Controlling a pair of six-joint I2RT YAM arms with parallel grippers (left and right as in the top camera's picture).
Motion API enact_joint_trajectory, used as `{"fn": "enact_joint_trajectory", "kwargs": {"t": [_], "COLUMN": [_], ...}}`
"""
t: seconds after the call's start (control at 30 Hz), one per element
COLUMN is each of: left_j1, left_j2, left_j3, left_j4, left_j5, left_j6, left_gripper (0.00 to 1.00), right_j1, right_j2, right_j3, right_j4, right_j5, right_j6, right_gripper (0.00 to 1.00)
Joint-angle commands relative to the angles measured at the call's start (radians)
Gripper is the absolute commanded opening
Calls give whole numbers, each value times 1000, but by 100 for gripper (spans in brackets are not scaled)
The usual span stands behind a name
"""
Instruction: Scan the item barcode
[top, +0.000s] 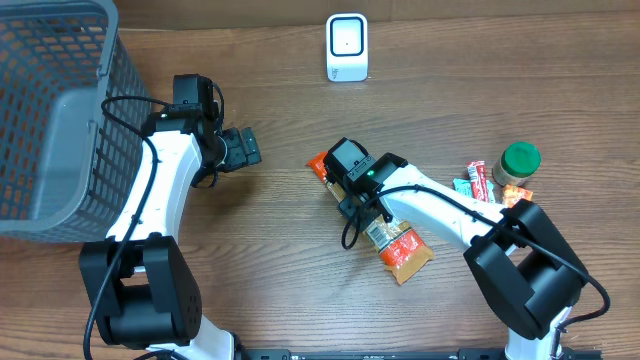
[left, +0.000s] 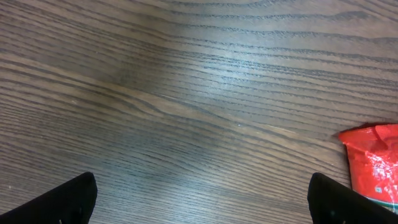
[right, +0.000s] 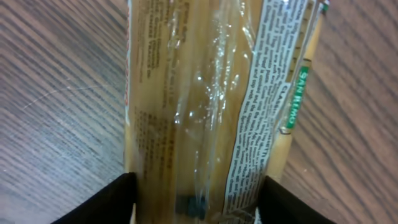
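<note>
A long clear packet of spaghetti (top: 405, 252) with orange ends lies diagonally on the wooden table, printed label side up (right: 205, 93). My right gripper (top: 358, 203) is over its middle. In the right wrist view its black fingers (right: 106, 202) press against both long edges, so the gripper (right: 196, 202) is shut on the packet. A white barcode scanner (top: 347, 47) stands at the far edge of the table. My left gripper (top: 246, 148) hangs open over bare wood to the left of the packet, fingertips wide apart (left: 202, 199), with a red-orange packet end (left: 373, 165) at the right of its view.
A grey mesh basket (top: 50, 120) fills the far left. To the right stand a green-lidded jar (top: 518, 162) and a few small snack packets (top: 478, 180).
</note>
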Motion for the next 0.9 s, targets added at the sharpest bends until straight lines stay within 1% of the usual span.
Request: {"fn": "enact_joint_trajectory", "kwargs": {"t": [0.0, 0.07, 0.13, 0.17, 0.2, 0.23, 0.27, 0.37, 0.43, 0.6, 0.7, 0.83, 0.87], "left_j1": [-1, -1, -1, -1, -1, -1, -1, -1, -1, -1, -1, -1, -1], "left_j2": [-20, -20, -20, -20, -20, -20, -20, -20, -20, -20, -20, -20, -20], "left_j3": [13, 13, 13, 13, 13, 13, 13, 13, 13, 13, 13, 13, 13], "left_j4": [0, 0, -1, 0, 0, -1, 0, -1, -1, 0, 0, 0, 0], "left_j5": [-9, -9, -9, -9, -9, -9, -9, -9, -9, -9, -9, -9, -9], "left_j6": [19, 19, 19, 19, 19, 19, 19, 19, 19, 19, 19, 19, 19], "left_gripper": [100, 100, 100, 100, 100, 100, 100, 100, 100, 100, 100, 100, 100], "right_j1": [-2, -2, -2, -2, -2, -2, -2, -2, -2, -2, -2, -2, -2], "right_j2": [-30, -33, -33, -33, -33, -33, -33, -33, -32, -29, -26, -23, -23], "right_j3": [-24, -24, -24, -24, -24, -24, -24, -27, -34, -48, -52, -53, -53], "right_j4": [-18, -17, -14, -14, -13, -10, -5, 26, 55, 82, 83, 79, 79], "right_j5": [-72, -72, -72, -72, -72, -69, -61, -14, -9, -15, -20, -21, -21], "right_j6": [3, 2, 2, 1, -2, -2, -1, -2, -1, -1, 0, 0, -1], "right_gripper": [58, 56, 56, 58, 63, 72, 76, 85, 88, 87, 84, 71, 65]}}
